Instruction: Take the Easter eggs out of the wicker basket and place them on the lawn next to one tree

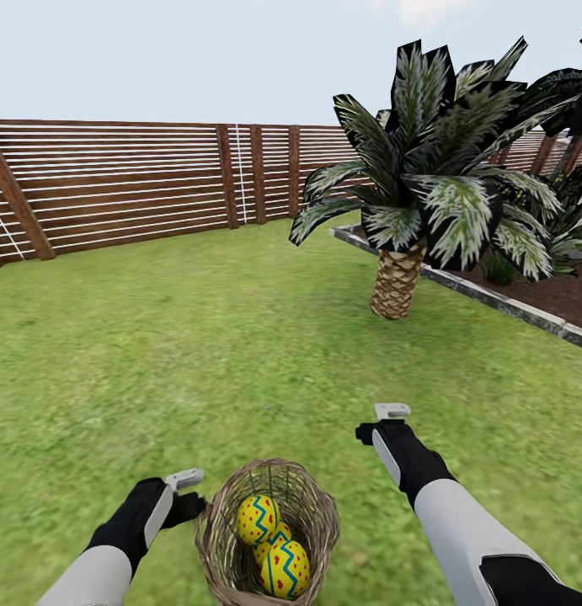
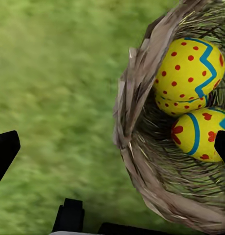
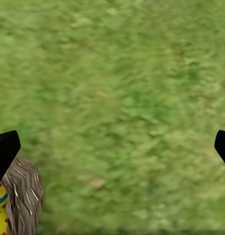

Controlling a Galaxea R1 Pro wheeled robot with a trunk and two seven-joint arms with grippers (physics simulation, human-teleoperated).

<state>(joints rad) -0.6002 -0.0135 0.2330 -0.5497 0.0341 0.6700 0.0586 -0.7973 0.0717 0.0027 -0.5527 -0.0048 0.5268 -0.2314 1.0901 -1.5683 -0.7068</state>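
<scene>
Left fingers (image 1: 183,480) spread wide with nothing in them, poised just beside the basket (image 1: 312,505) rim. Right fingers (image 1: 392,411) also wide apart and bare over open lawn (image 1: 198,337), well clear. All 3 eggs (image 1: 271,543) sit packed inside the basket. Risk here: reaching in could knock the light basket over, or pinching 1 egg could squirt it against its neighbours. That scaly palm (image 1: 397,282) ahead can be the tree!

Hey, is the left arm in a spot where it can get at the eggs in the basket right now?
Probably yes. The left gripper sits beside the basket's rim, the eggs lie uncovered in its open top, and nothing stands between them; it would need to rise over the rim.
</scene>
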